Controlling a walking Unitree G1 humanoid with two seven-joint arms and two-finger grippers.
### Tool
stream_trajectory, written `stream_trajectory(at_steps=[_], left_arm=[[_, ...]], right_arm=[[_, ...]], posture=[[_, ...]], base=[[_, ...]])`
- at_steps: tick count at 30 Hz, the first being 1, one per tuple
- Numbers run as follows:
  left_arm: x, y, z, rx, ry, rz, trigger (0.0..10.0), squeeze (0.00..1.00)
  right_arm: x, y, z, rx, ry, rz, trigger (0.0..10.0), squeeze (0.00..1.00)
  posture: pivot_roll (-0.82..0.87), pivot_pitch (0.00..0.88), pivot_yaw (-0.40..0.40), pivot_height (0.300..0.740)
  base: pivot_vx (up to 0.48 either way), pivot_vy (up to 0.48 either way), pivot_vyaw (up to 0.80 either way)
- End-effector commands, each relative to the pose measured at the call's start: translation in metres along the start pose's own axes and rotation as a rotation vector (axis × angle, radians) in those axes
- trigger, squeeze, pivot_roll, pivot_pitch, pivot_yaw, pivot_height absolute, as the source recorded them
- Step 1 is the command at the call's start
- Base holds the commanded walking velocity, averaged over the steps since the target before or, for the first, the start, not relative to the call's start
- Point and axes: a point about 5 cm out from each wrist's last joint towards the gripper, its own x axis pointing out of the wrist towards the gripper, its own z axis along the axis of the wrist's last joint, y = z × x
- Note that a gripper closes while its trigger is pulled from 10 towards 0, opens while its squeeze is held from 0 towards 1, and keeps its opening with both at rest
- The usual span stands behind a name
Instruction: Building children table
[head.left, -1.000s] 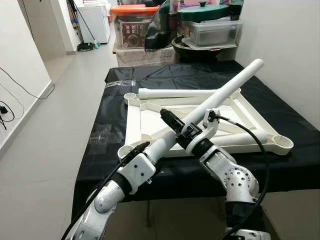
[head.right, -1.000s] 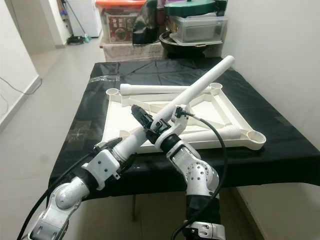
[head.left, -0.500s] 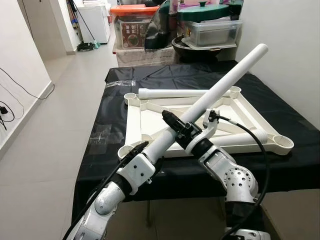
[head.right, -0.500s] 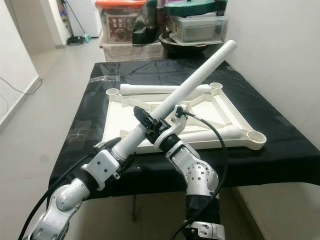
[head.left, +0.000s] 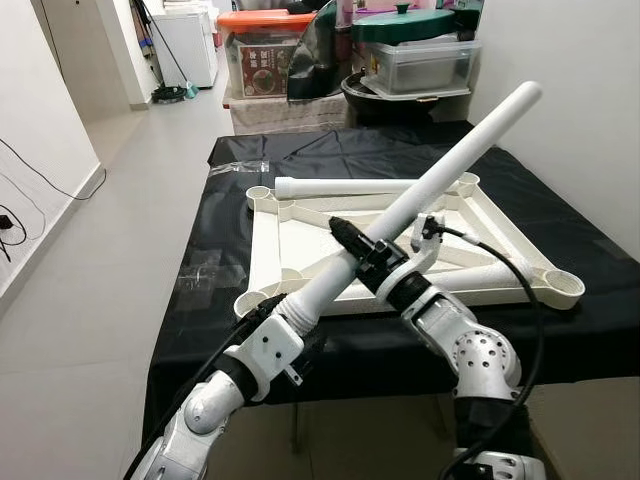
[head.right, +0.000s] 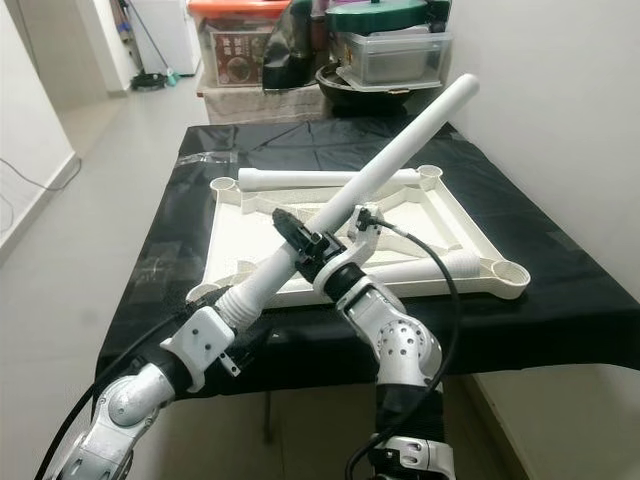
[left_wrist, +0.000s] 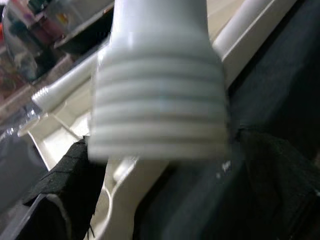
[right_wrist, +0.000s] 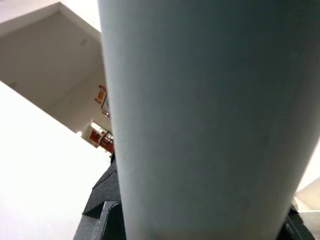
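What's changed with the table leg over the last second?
The raised table leg tilted up more steeply, and its ribbed end has slid clear of the left end effector. The right end effector still clamps it. The tabletop frame stayed put.

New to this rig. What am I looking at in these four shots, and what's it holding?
It is a humanoid robot with two silver arms, each ending in a hand of two black fingers. The two wide pictures come from a stereo camera on its head, looking down. The two close-ups come from cameras on each wrist.

In front stands a table under a black cloth. On it lies a white children's table top, upside down, with round leg sockets at its corners and two loose white legs lying across it.

The right hand grips a third white table leg at mid-length, tilted upward. The left hand is at its ribbed lower end, which hangs past the near corner socket.
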Motion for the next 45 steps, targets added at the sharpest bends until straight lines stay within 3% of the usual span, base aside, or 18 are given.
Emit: stream_trajectory(at_steps=[1, 2, 3, 5, 7, 8, 9, 11, 13, 17, 19, 45], left_arm=[[-0.006, 0.003, -0.012, -0.008, 0.07, 0.02, 10.0, 0.1], [-0.006, 0.003, -0.012, -0.008, 0.07, 0.02, 10.0, 0.1], [-0.008, 0.005, -0.016, -0.03, 0.095, 0.05, 10.0, 0.0], [-0.01, 0.006, -0.018, -0.047, 0.111, 0.071, 10.0, 0.0], [-0.012, 0.008, -0.018, -0.101, 0.122, 0.129, 10.0, 0.0], [-0.012, 0.008, -0.018, -0.101, 0.122, 0.129, 10.0, 0.0], [-0.012, 0.008, -0.017, -0.129, 0.119, 0.151, 10.0, 0.0], [-0.012, 0.008, -0.017, -0.129, 0.119, 0.151, 10.0, 0.0], [-0.011, 0.008, -0.014, -0.165, 0.106, 0.185, 10.0, 0.0], [-0.011, 0.008, -0.011, -0.174, 0.094, 0.201, 10.0, 0.0], [-0.01, 0.01, -0.003, -0.221, 0.065, 0.244, 10.0, 0.0], [-0.016, -0.024, 0.016, -0.385, 0.071, 0.247, 10.0, 0.0]], right_arm=[[0.001, 0.006, 0.01, -0.023, -0.044, 0.019, 0.0, 0.0], [0.001, 0.006, 0.01, -0.023, -0.044, 0.019, 0.0, 0.0], [-0.002, 0.003, 0.017, -0.069, -0.08, -0.021, 10.0, 0.0], [-0.004, 0.0, 0.022, -0.103, -0.106, -0.05, 10.0, 0.0], [-0.007, -0.005, 0.036, -0.252, -0.173, -0.14, 10.0, 0.0], [-0.007, -0.005, 0.036, -0.252, -0.173, -0.14, 10.0, 0.0], [-0.008, -0.006, 0.042, -0.344, -0.197, -0.173, 10.0, 0.0], [-0.008, -0.006, 0.042, -0.344, -0.197, -0.173, 10.0, 0.0], [-0.008, -0.004, 0.049, -0.481, -0.229, -0.211, 10.0, 0.0], [-0.007, -0.002, 0.05, -0.518, -0.241, -0.216, 10.0, 0.0], [-0.003, 0.005, 0.05, -0.586, -0.248, -0.207, 10.0, 0.0], [0.023, 0.017, 0.043, -0.685, -0.24, -0.178, 10.0, 0.0]], posture=[[0.02, 0.0, -0.024, 0.74], [0.02, 0.0, -0.024, 0.74], [0.02, 0.0, -0.018, 0.74], [0.02, 0.0, -0.018, 0.74], [0.02, 0.0, -0.019, 0.74], [0.02, 0.0, -0.019, 0.74], [0.02, 0.0, -0.018, 0.74], [0.02, 0.0, -0.018, 0.74], [0.02, 0.0, -0.02, 0.74], [0.02, 0.0, -0.02, 0.74], [0.03, 0.0, -0.029, 0.74], [0.02, 0.003, -0.077, 0.74]], base=[[0.0, 0.0, 0.0], [0.0, 0.0, 0.0], [0.0, 0.0, 0.0], [0.0, 0.0, 0.0], [0.0, 0.0, 0.0], [0.0, 0.0, 0.0], [0.0, 0.0, 0.0], [0.0, 0.0, 0.0], [0.0, 0.0, 0.39], [0.0, 0.0, 0.79], [0.0, 0.0, 0.79], [0.0, 0.0, 0.79]])
